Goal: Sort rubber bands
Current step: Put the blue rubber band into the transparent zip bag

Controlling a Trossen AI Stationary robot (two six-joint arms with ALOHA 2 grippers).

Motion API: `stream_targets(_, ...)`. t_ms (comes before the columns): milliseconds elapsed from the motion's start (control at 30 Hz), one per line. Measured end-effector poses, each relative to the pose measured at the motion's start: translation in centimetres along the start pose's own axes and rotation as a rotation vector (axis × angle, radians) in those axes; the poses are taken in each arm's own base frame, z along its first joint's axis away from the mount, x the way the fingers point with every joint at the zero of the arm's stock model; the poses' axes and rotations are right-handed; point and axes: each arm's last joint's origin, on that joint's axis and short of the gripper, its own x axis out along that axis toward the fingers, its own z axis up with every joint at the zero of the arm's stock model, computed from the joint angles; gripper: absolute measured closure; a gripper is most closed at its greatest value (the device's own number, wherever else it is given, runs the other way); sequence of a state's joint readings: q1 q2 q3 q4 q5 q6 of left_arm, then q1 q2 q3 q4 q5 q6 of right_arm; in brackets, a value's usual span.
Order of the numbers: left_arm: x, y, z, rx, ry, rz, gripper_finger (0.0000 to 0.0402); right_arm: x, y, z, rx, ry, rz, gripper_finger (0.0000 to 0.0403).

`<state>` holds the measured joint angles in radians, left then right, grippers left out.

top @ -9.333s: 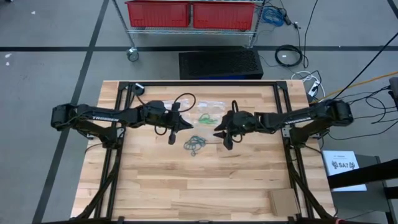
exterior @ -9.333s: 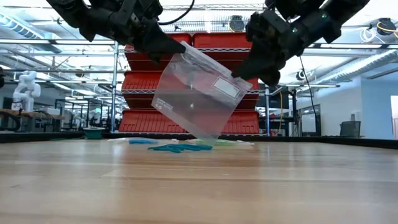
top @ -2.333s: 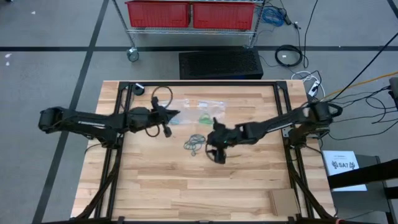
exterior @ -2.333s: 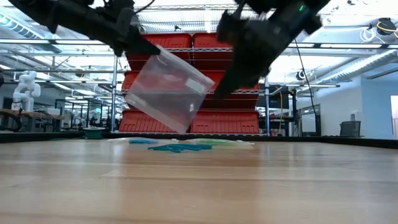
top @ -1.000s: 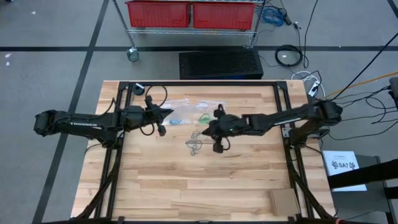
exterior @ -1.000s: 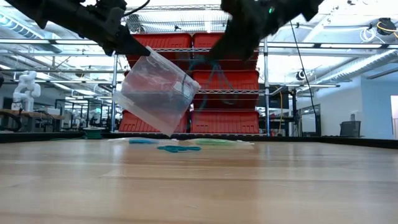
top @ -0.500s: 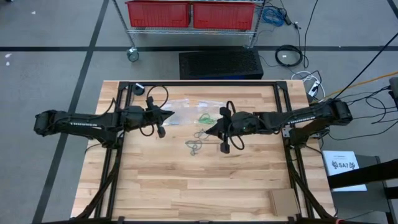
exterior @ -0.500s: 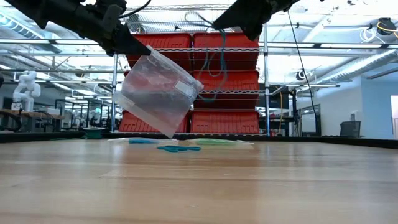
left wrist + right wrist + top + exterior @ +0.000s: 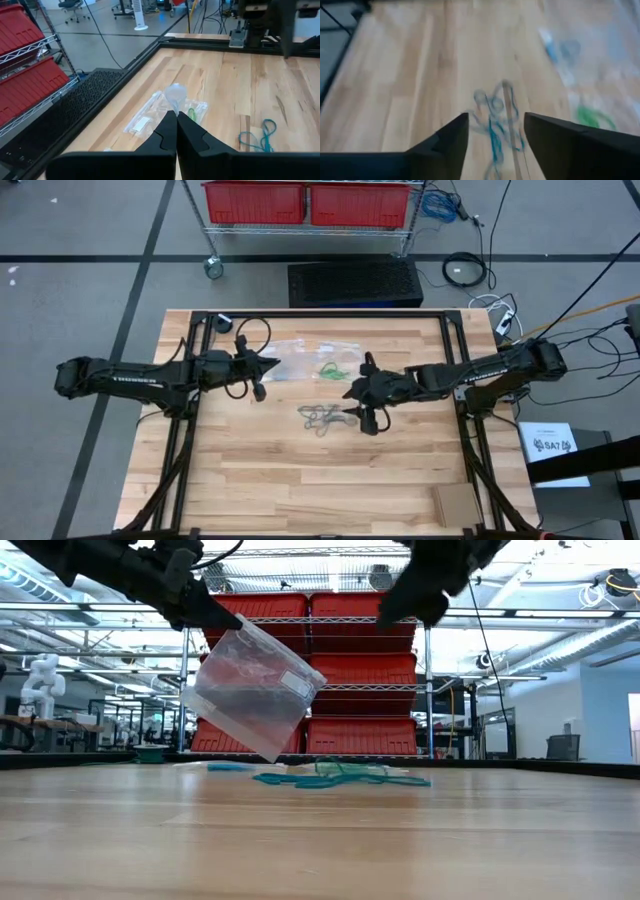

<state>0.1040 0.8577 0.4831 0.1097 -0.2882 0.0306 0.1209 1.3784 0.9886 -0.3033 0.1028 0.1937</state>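
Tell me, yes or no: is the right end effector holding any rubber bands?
No. The right end effector is open and empty, above the rubber bands on the table.

Red bins (image 9: pixel 307 202) on wire rack behind wooden table (image 9: pixel 260 480); cardboard piece, probably (image 9: pixel 455 504), near corner.

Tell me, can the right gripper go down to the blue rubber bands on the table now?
Probably yes. The right gripper is open and holds nothing, and the rubber bands lie loose on the wood just beside it, nothing between. The clear bag hangs apart in the left gripper.

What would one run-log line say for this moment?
left gripper: shut on clear bag | right gripper: open, empty | rubber bands: on table
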Motion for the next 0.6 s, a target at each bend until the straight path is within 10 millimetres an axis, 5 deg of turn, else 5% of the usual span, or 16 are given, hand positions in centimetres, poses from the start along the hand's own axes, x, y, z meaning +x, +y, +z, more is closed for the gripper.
stream_targets(167,0.0,0.0,0.0,0.000,0.001,0.000,0.0402,1.8,-0.1,-2.2,-0.009,0.157,-0.029,0.0192)
stream_targets(600,0.0,0.0,-0.2,-0.008,0.023,-0.001,0.0401,10.7,-0.1,-7.7,0.108,0.383,-0.094,0.0157)
